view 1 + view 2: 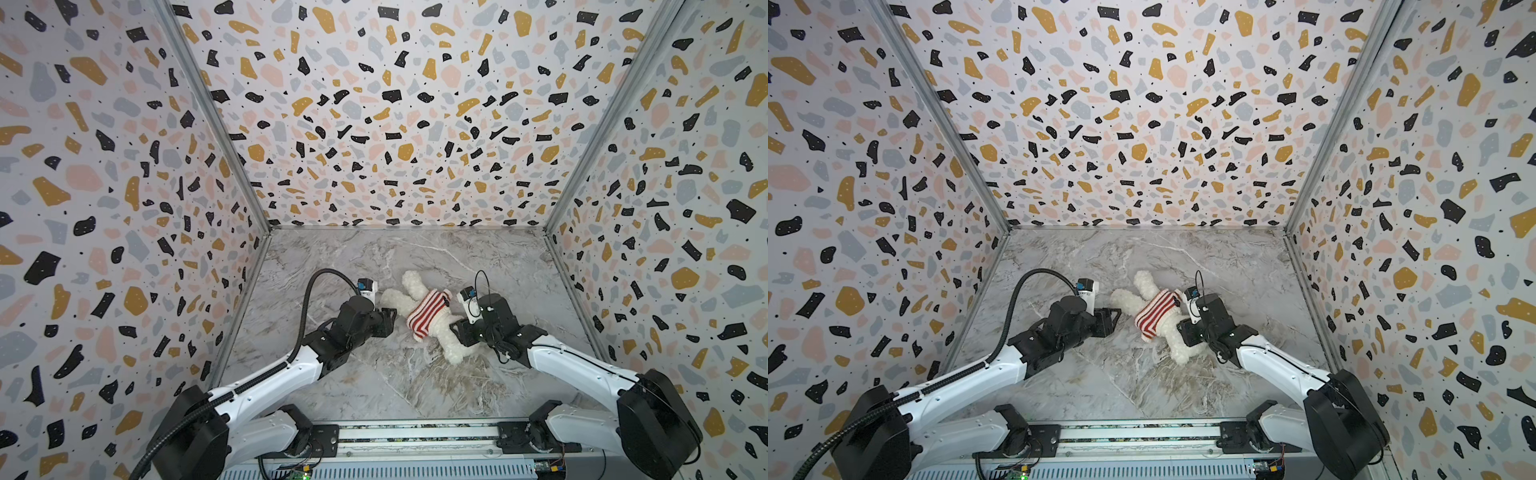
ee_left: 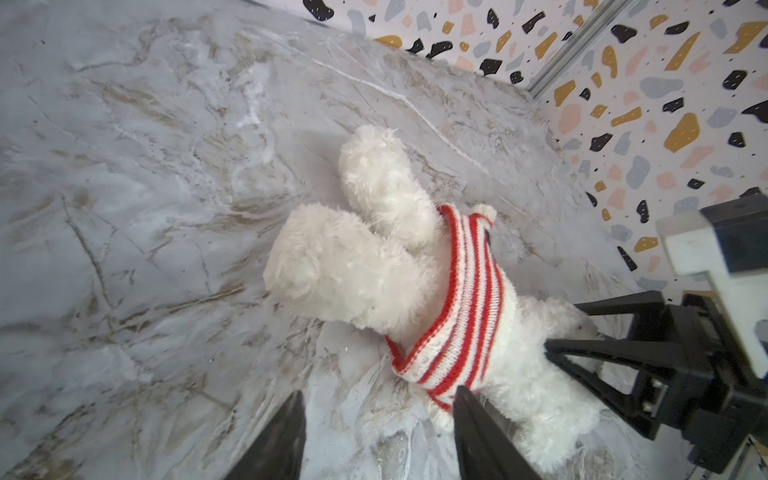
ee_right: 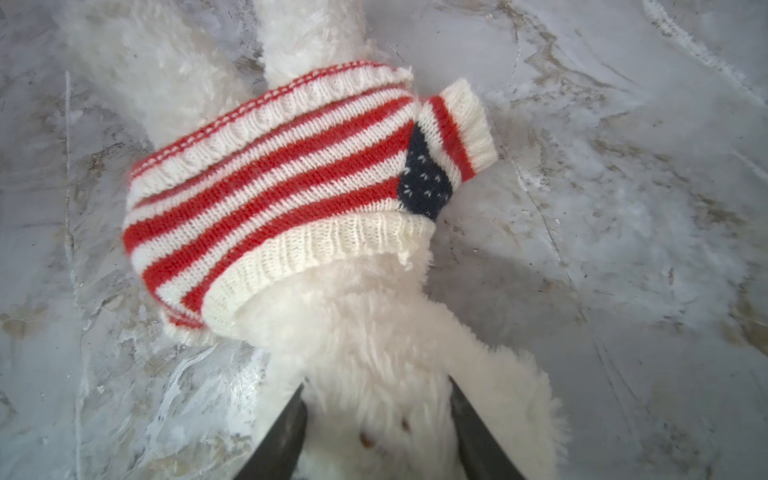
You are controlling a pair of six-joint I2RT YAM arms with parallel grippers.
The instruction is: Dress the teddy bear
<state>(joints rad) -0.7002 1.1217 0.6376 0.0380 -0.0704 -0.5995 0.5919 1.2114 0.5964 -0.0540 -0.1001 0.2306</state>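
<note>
Mid-desk, a bit toward the right arm's side, the teddy bear [image 1: 451,345] lies flat on the marble desk [image 1: 374,386], legs angled to the far left, head end toward the near right. Striped sweater [image 3: 270,187] sits round the torso only, bunched. Its two visible sleeves lie flat and look empty, so I'd judge the arms aren't threaded yet and the top needs straightening. The right gripper [image 3: 377,384] straddles the head end with fur filling the gap between its jaws; can't tell if it's truly pinching. The left gripper [image 2: 379,390] is spread wide with nothing in it, tips just beside the sweater's leg-side edge. To do this well, the right should anchor on the stuffing rather than loose fur, or it'll probably slip. The left should catch the knit edge only and pull along the body, away from the anchor. Knit likely drags on plush, so short tugs, and keep those sleeves from getting trapped underneath.
</note>
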